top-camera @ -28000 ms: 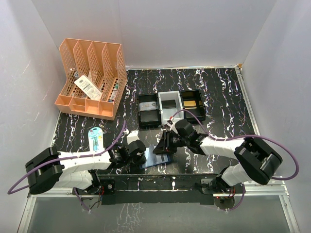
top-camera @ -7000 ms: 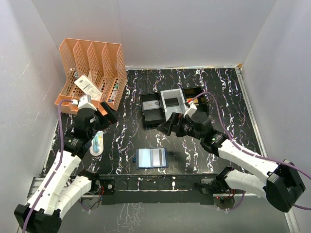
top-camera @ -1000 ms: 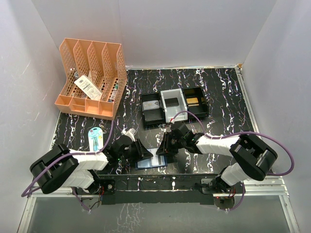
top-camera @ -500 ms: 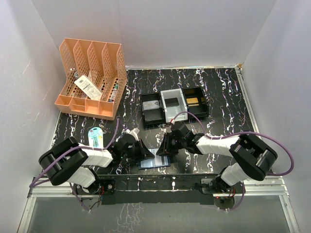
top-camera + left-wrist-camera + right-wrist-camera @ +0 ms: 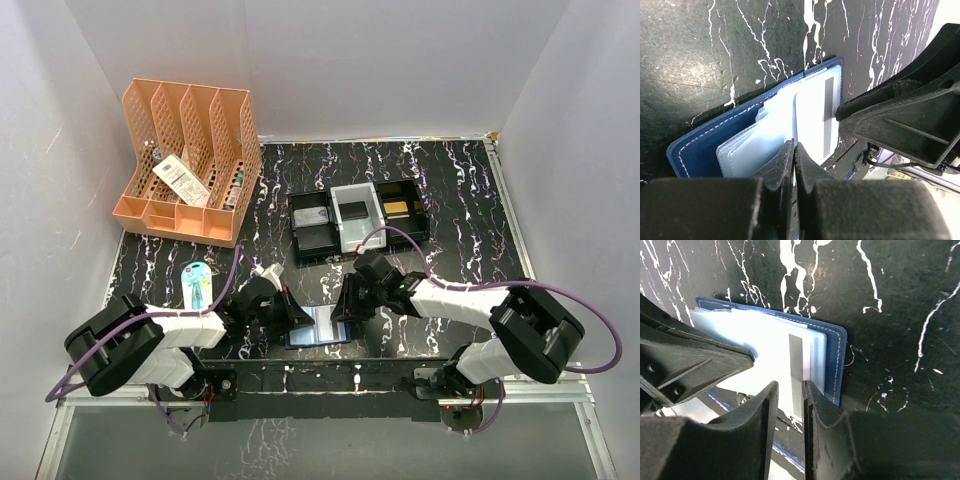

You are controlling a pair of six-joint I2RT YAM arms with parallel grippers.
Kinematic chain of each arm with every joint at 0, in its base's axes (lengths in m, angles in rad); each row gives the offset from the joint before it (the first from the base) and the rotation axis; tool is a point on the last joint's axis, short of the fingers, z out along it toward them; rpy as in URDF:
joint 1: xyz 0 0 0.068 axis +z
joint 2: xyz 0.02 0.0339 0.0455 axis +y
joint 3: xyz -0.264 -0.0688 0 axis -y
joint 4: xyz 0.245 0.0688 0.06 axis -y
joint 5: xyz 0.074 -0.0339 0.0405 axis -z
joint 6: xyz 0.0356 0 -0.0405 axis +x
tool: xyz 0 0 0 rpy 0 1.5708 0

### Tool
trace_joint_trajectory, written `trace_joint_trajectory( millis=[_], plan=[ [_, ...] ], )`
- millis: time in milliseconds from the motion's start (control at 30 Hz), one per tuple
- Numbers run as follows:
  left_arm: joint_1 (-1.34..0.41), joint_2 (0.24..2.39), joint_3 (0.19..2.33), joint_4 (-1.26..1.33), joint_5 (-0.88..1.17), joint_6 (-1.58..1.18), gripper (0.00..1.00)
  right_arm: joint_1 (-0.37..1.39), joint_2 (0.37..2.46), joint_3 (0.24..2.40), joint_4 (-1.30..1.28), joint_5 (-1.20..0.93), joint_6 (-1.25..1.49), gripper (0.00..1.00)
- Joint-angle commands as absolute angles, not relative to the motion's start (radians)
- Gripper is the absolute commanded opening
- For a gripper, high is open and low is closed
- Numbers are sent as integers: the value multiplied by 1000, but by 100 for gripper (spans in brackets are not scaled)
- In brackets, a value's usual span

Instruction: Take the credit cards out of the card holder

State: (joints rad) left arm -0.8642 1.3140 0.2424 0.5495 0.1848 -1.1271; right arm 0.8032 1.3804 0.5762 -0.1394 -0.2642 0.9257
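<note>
1. far left there's a peach file organizer (image 5: 190,160) with some packets stuck in it; nearer the front sits a pale blue and white packet, well apart from the action
2. left gripper (image 5: 794,152) is low at the near edge of the table; fingers pinched fully together, tips right at the edge of the clear sleeves; can't tell if a sleeve is nipped between them
3. the card holder (image 5: 705,145) lies open and flat between the two grippers, near the front edge, pale inner side up
4. a white credit card (image 5: 812,115) with a grey stripe lies on its right half
5. right gripper (image 5: 788,390) comes in from the right; jaws only a narrow slit apart, tips down over the striped card
6. black and grey trays (image 5: 355,220) sit further back, just right of centre
</note>
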Motion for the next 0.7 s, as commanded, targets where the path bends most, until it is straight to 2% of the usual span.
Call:
trace_joint_trajectory(
  millis=[0, 100, 233, 333, 533, 667],
  plan=[
    [-869, 1291, 230, 542, 170, -1109, 0, 807, 1353, 617, -204, -205, 907, 24],
    [-869, 1305, 230, 579, 189, -1110, 1, 807, 1370, 610, -204, -200, 909, 24],
    [-869, 1326, 232, 623, 217, -1113, 15, 807, 1392, 600, -192, -199, 914, 24],
    [-870, 1354, 229, 658, 228, -1121, 18, 807, 1408, 592, -185, -202, 917, 24],
    [-872, 1404, 225, 706, 239, -1138, 20, 807, 1419, 563, -125, -247, 931, 22],
    [-874, 1419, 219, 747, 246, -1145, 12, 807, 1428, 555, -117, -253, 935, 22]
  ],
)
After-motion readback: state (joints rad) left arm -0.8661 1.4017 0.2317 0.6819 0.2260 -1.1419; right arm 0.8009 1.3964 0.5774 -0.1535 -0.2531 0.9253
